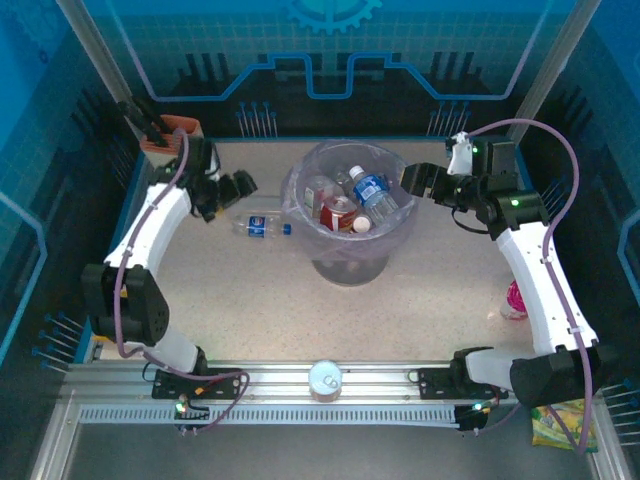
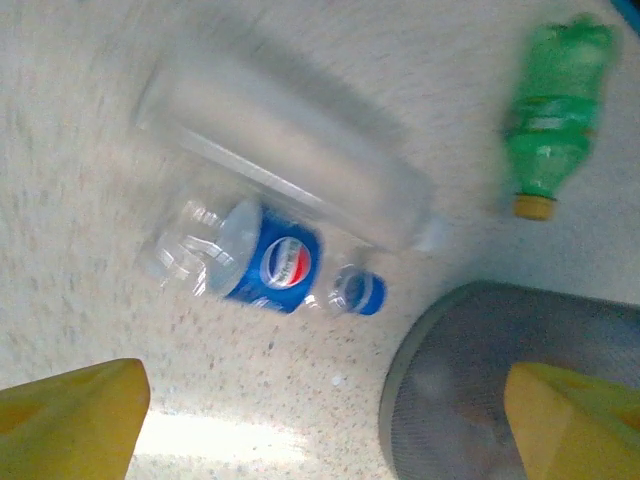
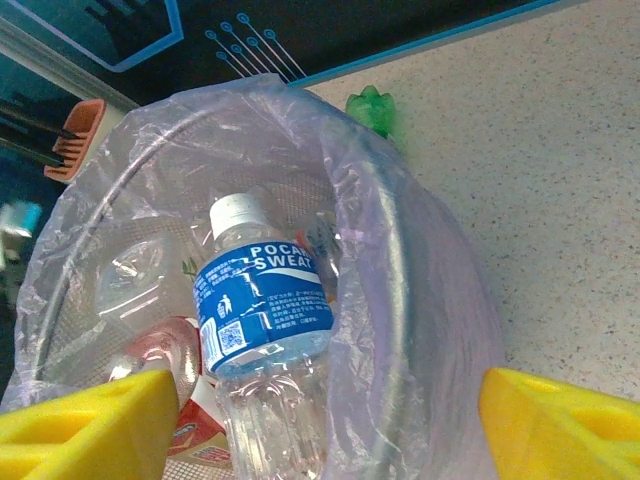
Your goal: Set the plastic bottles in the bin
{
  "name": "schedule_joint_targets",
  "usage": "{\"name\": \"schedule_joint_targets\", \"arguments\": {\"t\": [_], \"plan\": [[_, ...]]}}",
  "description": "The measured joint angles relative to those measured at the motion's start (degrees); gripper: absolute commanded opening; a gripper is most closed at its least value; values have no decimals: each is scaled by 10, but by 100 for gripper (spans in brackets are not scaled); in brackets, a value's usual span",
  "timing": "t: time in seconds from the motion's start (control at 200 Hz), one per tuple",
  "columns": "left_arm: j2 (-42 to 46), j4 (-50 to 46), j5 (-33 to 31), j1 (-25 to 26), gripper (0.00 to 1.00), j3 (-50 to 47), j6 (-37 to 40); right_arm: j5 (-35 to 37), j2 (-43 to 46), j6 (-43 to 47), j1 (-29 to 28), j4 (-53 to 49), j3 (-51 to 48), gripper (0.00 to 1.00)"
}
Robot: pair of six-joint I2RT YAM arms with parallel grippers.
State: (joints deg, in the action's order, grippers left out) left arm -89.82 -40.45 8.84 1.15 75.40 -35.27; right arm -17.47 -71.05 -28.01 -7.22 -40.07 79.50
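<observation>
The bin (image 1: 298,196) stands mid-table, lined with a clear bag, and holds several plastic bottles. Among them is a blue-labelled bottle (image 1: 373,195), which leans free inside the bin (image 3: 395,270) as the Pocari Sweat bottle (image 3: 262,310). My right gripper (image 1: 414,180) hangs open at the bin's right rim, its fingers (image 3: 85,425) wide of that bottle. To the bin's left my left gripper (image 1: 243,186) is open above a blue-labelled bottle (image 1: 262,226) lying on the table. That bottle (image 2: 270,265) lies beyond the yellow fingers (image 2: 70,415), under a blurred clear bottle shape (image 2: 290,150). A green bottle (image 2: 555,110) lies further off.
A knife block (image 1: 170,135) stands at the back left corner. A pink-red bottle (image 1: 514,300) lies by the right arm. A silver can (image 1: 326,380) sits on the front rail and a candy bag (image 1: 562,425) at the front right.
</observation>
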Motion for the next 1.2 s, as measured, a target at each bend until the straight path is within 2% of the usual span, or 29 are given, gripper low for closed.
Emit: {"name": "schedule_joint_targets", "arguments": {"t": [0.09, 0.17, 0.285, 0.41, 0.75, 1.086, 1.201], "plan": [[13, 70, 5, -7, 94, -96, -101, 6, 3, 0, 0, -3, 0, 80], [13, 124, 13, -7, 95, -142, -178, 8, 7, 1, 0, -5, 0, 80], [9, 190, 20, -7, 94, -166, -264, 9, 14, 4, 0, -7, -1, 80], [-14, 250, 29, -7, 92, -167, -319, 12, 23, 6, 0, -10, -4, 80], [-54, 319, 33, 6, 84, -199, -407, 25, 32, 9, 0, -22, -8, 80], [-81, 348, 31, 12, 65, -220, -443, 25, 32, 11, 0, -24, -11, 80], [-80, 348, 28, 12, 61, -220, -443, 25, 32, 11, 1, -24, -14, 80]]}}
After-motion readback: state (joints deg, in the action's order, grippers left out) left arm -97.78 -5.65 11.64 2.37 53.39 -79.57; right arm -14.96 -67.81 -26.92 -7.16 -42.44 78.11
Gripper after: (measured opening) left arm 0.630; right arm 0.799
